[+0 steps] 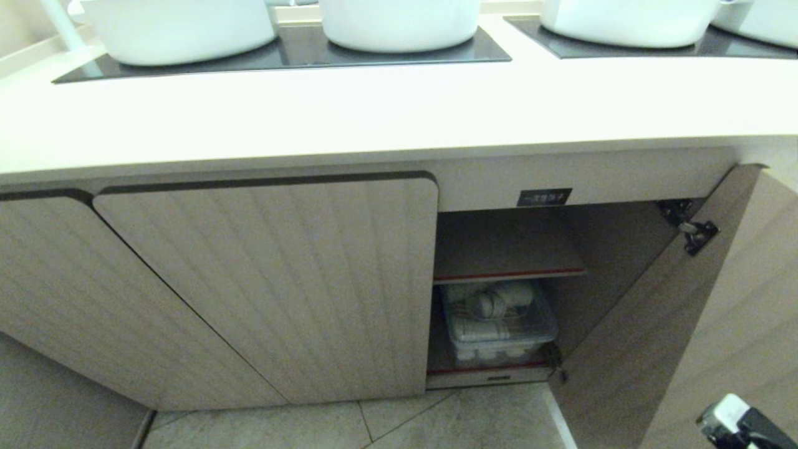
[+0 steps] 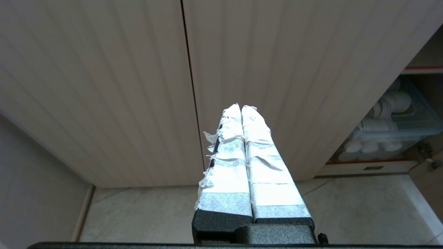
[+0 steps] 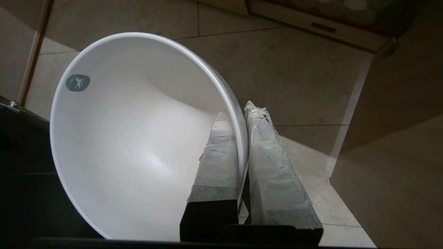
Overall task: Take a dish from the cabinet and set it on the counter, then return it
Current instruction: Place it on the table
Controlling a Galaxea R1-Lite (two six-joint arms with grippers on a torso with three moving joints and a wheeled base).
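Note:
In the right wrist view, my right gripper (image 3: 238, 110) is shut on the rim of the dish (image 3: 131, 138), a plain white bowl with a small grey mark inside. One finger is inside the bowl and the other outside. It hangs low over the tiled floor (image 3: 297, 72), in front of the cabinet. The cabinet (image 1: 508, 249) has its right door (image 1: 686, 324) swung open, showing a bare shelf with a red front edge. The beige counter (image 1: 374, 112) runs above it. My left gripper (image 2: 240, 108) is shut and empty, facing the closed ribbed doors (image 2: 138, 86).
A clear bin of white cups (image 1: 499, 324) fills the lower shelf. Large white pots (image 1: 399, 22) stand on black cooktop panels (image 1: 299, 53) at the back of the counter. Part of my right arm (image 1: 742, 427) shows beside the open door.

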